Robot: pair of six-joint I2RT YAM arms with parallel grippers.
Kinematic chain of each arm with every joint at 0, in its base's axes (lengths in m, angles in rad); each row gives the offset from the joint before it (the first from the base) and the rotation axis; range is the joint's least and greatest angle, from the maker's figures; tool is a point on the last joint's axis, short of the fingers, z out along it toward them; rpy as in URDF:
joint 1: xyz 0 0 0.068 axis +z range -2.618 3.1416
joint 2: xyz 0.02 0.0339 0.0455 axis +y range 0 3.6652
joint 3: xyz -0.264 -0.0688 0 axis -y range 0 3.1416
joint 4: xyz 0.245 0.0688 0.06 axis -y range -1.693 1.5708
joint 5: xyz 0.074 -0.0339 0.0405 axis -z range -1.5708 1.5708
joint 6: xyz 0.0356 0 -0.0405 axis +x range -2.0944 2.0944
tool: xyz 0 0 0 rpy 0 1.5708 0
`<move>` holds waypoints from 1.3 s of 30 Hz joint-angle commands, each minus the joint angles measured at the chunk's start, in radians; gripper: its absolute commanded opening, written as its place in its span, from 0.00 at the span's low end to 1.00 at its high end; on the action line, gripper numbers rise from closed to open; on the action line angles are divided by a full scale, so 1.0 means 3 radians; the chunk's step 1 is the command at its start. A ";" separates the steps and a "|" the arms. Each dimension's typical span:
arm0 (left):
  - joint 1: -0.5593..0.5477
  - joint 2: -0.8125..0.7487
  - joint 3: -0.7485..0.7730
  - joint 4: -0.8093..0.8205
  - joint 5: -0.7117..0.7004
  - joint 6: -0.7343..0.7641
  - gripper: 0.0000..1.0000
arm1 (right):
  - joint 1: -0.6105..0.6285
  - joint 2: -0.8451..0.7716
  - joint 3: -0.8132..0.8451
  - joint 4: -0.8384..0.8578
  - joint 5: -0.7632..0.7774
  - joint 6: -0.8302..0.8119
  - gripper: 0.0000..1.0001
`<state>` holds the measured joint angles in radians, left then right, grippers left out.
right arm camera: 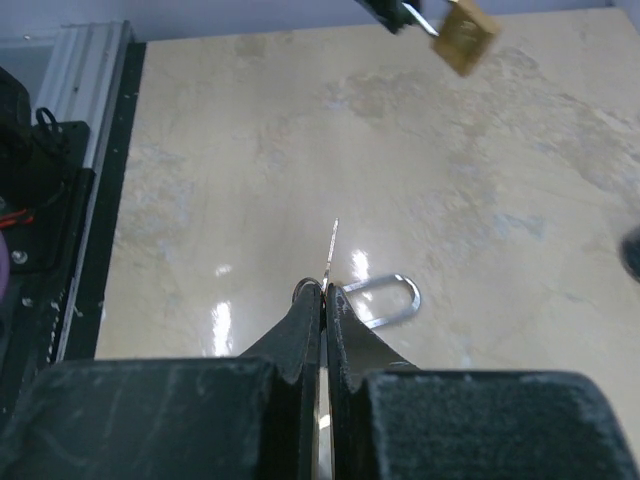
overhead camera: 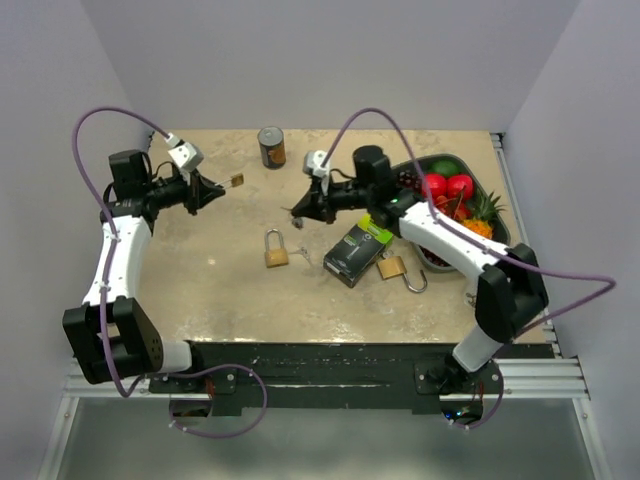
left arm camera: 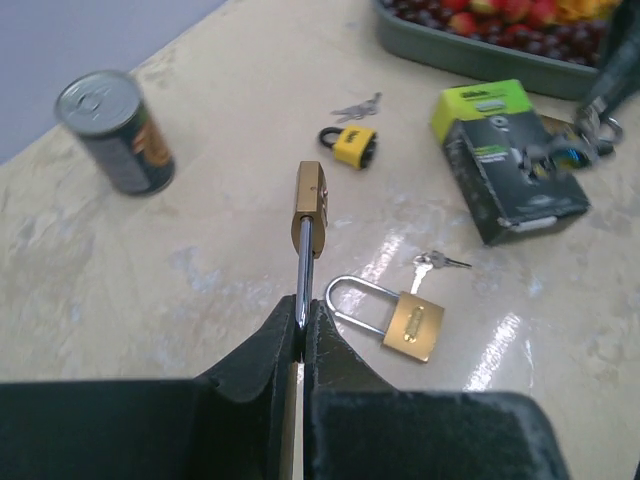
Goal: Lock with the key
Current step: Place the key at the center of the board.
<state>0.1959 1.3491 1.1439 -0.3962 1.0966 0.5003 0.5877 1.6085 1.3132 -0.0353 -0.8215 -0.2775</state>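
My left gripper is shut on the steel shackle of a small brass padlock, holding it above the table with its body pointing away. My right gripper is shut on a thin key, whose blade sticks out edge-on past the fingertips. In the right wrist view the held padlock hangs far ahead at the top of the frame. The two grippers face each other, well apart.
On the table lie another brass padlock with a key beside it, a yellow padlock, a green-and-black box, a third brass padlock, a can and a fruit tray.
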 commanded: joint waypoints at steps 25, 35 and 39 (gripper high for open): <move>0.0441 -0.0048 -0.0392 0.0835 -0.0981 -0.1228 0.00 | 0.0889 0.2103 0.0981 0.1299 0.0448 0.1125 0.00; 0.0446 -0.0120 -0.0479 0.0809 -0.0991 -0.1207 0.00 | 0.0818 0.2232 0.1012 0.1299 0.0555 0.1130 0.00; 0.0441 -0.0120 -0.0505 0.0804 -0.0986 -0.1213 0.00 | 0.0751 0.2278 0.1043 0.1258 0.0652 0.1099 0.04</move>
<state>0.3252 1.3460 0.9993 -0.1902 0.7940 0.1234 0.8410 2.2734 1.5784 0.3145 -0.6701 0.0536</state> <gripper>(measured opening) 0.052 0.019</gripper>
